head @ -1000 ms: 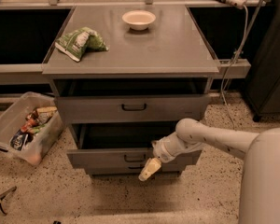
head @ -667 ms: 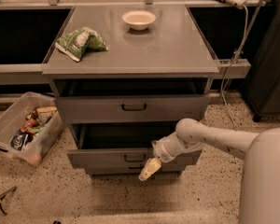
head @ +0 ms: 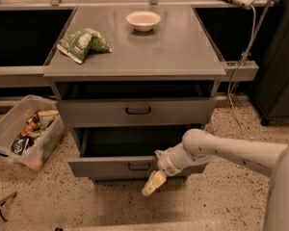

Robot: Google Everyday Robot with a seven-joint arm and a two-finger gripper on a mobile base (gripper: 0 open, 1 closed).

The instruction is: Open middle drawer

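The middle drawer (head: 111, 167) is the lower grey front showing on the cabinet, with a small black loop handle (head: 138, 166). It stands pulled out, and its dark inside shows behind the front. My gripper (head: 154, 182) hangs at the drawer front's lower edge, just right of and below the handle, pointing down and left. My white arm (head: 221, 150) reaches in from the right. The drawer front above it (head: 135, 112) sits slightly out too, with a dark gap above it. Whatever lies below the middle drawer is hidden.
On the cabinet top (head: 183, 52) lie a green chip bag (head: 82, 43) and a white bowl (head: 143, 19). A clear bin of snacks (head: 26, 131) stands on the floor at the left. A cable (head: 241, 66) hangs at the right, next to a dark cabinet (head: 279, 81).
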